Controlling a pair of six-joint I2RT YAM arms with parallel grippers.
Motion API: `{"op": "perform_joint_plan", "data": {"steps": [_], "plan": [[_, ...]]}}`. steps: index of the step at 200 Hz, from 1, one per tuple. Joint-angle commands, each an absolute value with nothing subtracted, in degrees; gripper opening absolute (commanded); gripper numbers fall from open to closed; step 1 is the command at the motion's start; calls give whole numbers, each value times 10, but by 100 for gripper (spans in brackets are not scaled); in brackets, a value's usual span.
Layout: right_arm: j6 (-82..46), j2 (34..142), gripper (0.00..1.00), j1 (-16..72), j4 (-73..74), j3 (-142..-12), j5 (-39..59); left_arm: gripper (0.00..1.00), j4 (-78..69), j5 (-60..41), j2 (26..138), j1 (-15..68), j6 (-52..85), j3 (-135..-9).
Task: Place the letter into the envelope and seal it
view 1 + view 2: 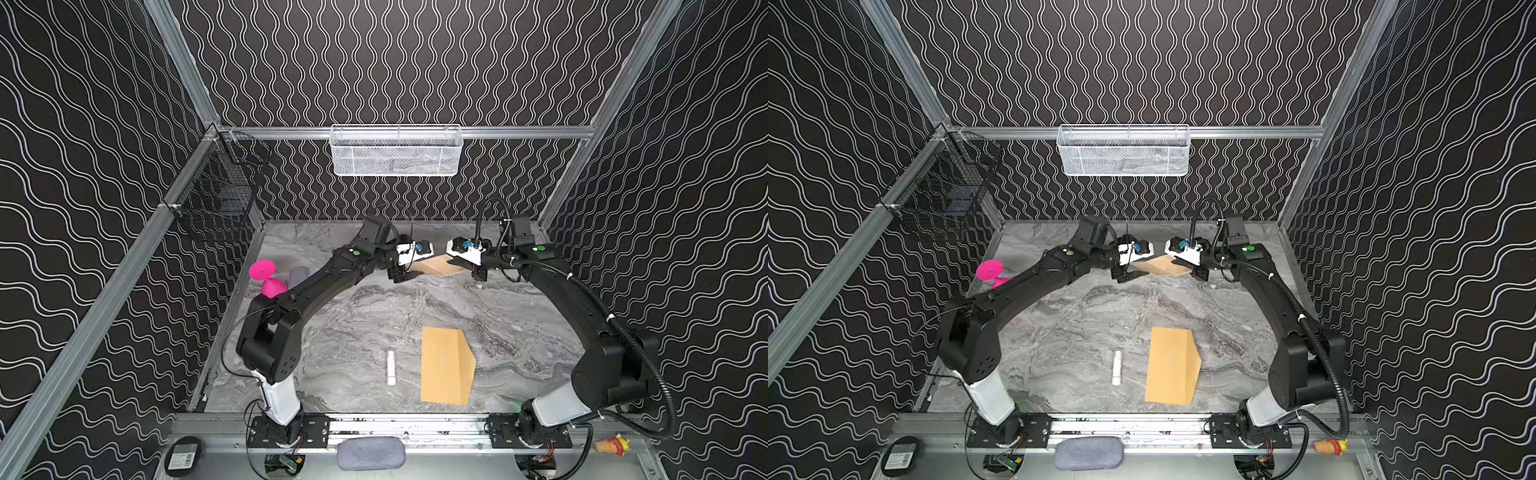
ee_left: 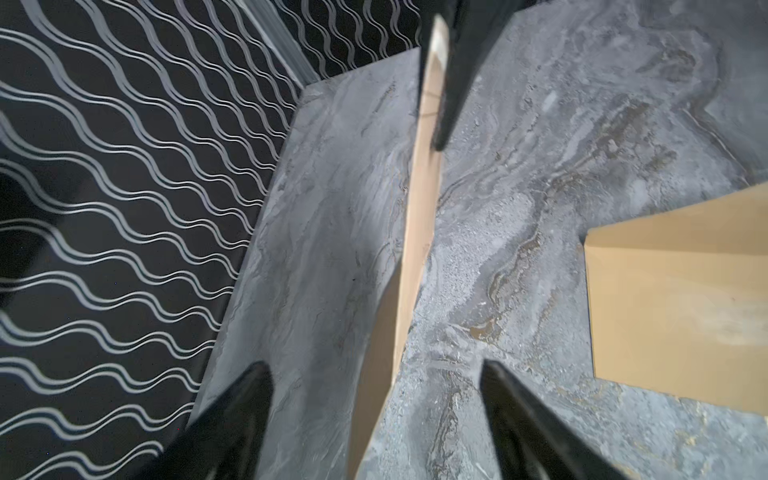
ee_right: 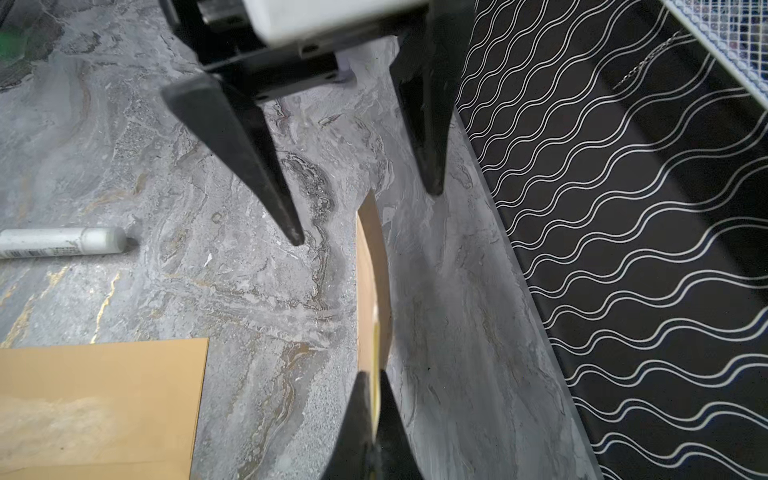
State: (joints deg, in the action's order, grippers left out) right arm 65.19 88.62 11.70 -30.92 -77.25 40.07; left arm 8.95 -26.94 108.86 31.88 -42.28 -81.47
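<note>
- Tan letter (image 1: pixel 441 266) held off the surface (image 1: pixel 374 307) near its far edge: right pincer (image 3: pixel 373 376) pinching one end, left pincer (image 2: pixel 376 365) spread astride it.
- Kraft envelope (image 1: pixel 442 365) lies by the near edge, flap open; insertion and sealing judged outstanding.

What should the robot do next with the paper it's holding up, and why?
Probably pull the left hand back, clear of the letter. Its fingers stand open around one end, while the right hand is shut on the other end. The envelope lies far off, near the front, so the letter must travel there.
</note>
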Motion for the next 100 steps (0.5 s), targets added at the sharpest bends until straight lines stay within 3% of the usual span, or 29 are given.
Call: {"op": "perform_joint_plan", "data": {"steps": [1,54,100], "plan": [[636,880,0,114,-285,-758,417,88,-30,-255,1053,313,-290,-777],[590,867,0,97,-233,-715,468,88,-90,-337,992,295,42,-669],[577,857,0,91,-196,-684,518,95,-175,-415,1006,294,196,-616]]}}
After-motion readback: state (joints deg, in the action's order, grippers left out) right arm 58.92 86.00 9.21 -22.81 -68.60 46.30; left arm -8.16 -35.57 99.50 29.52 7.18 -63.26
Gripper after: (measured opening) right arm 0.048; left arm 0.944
